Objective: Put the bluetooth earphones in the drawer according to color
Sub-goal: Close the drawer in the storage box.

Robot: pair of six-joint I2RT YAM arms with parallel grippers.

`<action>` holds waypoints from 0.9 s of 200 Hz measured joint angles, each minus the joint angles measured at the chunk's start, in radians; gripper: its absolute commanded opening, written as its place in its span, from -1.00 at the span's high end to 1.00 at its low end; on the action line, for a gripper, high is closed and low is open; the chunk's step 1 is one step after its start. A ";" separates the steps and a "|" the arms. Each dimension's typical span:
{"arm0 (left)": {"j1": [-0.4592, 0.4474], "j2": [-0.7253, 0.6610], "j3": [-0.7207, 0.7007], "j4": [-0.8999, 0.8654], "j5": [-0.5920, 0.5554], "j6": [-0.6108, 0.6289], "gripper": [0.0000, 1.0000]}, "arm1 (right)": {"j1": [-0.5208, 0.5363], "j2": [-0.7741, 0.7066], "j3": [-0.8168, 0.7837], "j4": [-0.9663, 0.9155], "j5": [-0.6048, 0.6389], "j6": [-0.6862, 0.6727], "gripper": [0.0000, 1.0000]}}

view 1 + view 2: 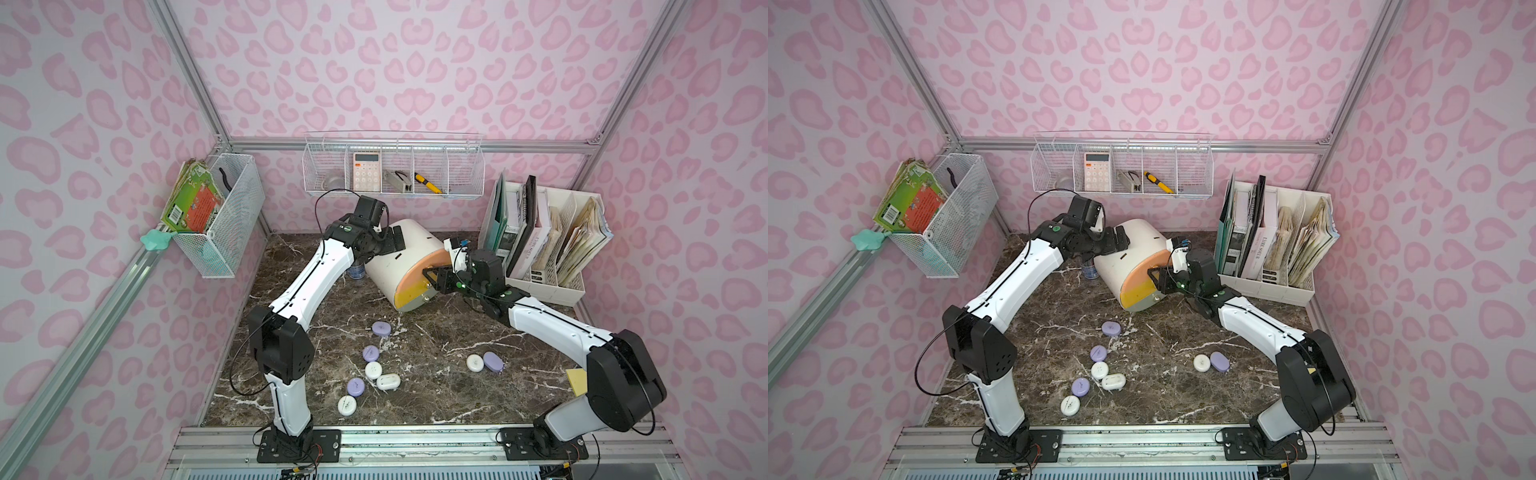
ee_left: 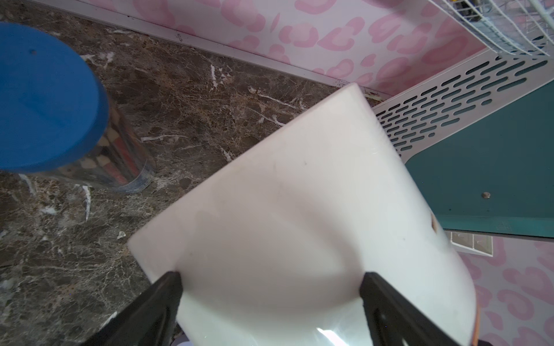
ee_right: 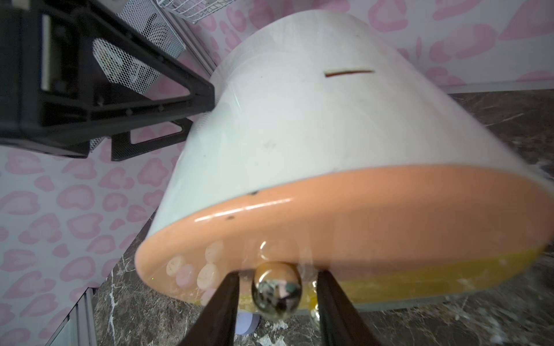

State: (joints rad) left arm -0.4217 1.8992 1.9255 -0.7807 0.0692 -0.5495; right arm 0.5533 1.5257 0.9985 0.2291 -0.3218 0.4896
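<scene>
Find earphones (image 1: 373,370) loose on near half of table (image 1: 436,399): four lilac, four white. Count five clustered near left, one lilac a little farther back, and a touching white-lilac pair toward near right. See no black ones. Cannot see inside any drawer.

Locate cabinet (image 1: 399,257) at far middle, well apart from earphones, front turned toward near right. Read peach drawer (image 3: 389,209) on top, yellow below, grey-green lowest, all fronts flush and none pulled out.

Record right gripper (image 3: 278,274) at knob (image 3: 275,295) of peach drawer: jaws part open and straddling knob, with a sliver of gap on each side, so apparently not clamped.

Record left gripper (image 2: 271,275) at far left end of cabinet: jaws spread wide across white arched shell, seemingly braced against it, gripping nothing.

Note blue-lidded jar (image 2: 45,99) just left of cabinet, file rack (image 1: 548,282) just right of it.

Judge step as opening first drawer, with sorting not begun. Next: close on knob, pull straight out toward near right, and keep left brace firm to stop cabinet skidding.
</scene>
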 measured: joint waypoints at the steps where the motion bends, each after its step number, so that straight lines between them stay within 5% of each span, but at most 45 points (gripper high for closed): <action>1: 0.000 0.001 0.001 0.000 0.000 0.000 -0.94 | 0.001 0.000 0.000 0.000 0.000 0.000 0.08; 82: -0.018 0.035 0.097 -0.084 0.039 0.010 -0.95 | 0.016 -0.027 -0.023 0.006 0.034 0.006 -0.01; 180: -0.072 -0.294 -0.272 -0.103 0.063 0.004 -0.99 | -0.126 -0.171 -0.247 0.038 -0.040 0.003 -0.07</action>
State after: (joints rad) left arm -0.4934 1.6051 1.6531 -0.8837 0.1318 -0.5453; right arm 0.4278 1.3548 0.7513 0.2668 -0.3622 0.4923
